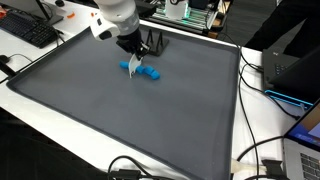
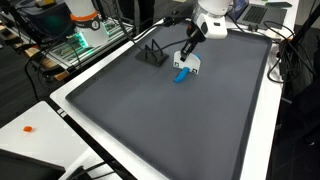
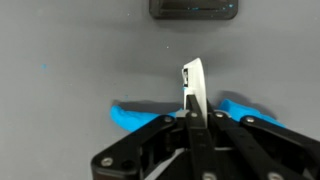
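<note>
Near the far edge of the grey mat (image 1: 120, 120), the gripper (image 3: 192, 112) pinches a thin white piece (image 3: 193, 85) tight.
The piece stands upright right over a blue thing (image 3: 130, 113) lying on the mat; a black stand (image 3: 195, 8) sits close by.

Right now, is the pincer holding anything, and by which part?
Yes, it seems: the pincer is shut on a thin white strip, pinching one end. The blue object lies on the grey mat underneath; whether they join is unclear.
</note>
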Robot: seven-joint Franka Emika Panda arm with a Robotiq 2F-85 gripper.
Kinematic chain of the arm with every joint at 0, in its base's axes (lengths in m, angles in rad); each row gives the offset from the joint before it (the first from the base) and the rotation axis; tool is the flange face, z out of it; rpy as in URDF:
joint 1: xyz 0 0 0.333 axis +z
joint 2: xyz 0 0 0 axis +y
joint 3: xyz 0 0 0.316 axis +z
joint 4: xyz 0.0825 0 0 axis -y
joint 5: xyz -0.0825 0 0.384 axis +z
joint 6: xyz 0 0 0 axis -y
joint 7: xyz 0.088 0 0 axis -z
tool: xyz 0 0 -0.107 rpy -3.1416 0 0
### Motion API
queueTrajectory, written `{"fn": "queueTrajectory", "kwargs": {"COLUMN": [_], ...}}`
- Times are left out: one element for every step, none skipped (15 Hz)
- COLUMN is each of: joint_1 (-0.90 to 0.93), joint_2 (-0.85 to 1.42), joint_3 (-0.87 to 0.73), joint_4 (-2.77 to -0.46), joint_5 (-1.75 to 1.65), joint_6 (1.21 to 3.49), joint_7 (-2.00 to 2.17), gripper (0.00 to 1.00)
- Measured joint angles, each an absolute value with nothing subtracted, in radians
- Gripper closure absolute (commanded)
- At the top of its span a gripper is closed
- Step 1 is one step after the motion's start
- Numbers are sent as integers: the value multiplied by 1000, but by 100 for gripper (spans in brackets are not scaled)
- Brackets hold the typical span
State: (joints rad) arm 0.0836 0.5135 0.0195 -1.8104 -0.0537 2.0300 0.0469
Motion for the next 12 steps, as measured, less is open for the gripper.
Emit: {"fn": "queueTrajectory", "kwargs": {"joint_1": [84,84,84,84,84,84,84,84,84,83,83,83], "joint_2": [513,513,513,513,512,512,511,510,509,508,506,504], "joint_3": [20,20,20,21,21,21,21,21,21,21,21,21], "joint_4": [-1811,-1811,-1811,-1812,-1812,-1812,-1813,-1814,-1816,-1819,-1822,-1825], "joint_5": [-53,-53,-53,-53,-53,-53,-53,-53,-53,-53,-53,-51], "joint_6": [2026,2022,2016,2011,2005,1999,1995,1993,1992,1991,1990,1990], "joint_7": [47,47,47,47,47,47,47,47,47,47,47,47], "gripper": [99,99,99,99,99,99,99,99,99,99,99,99]}}
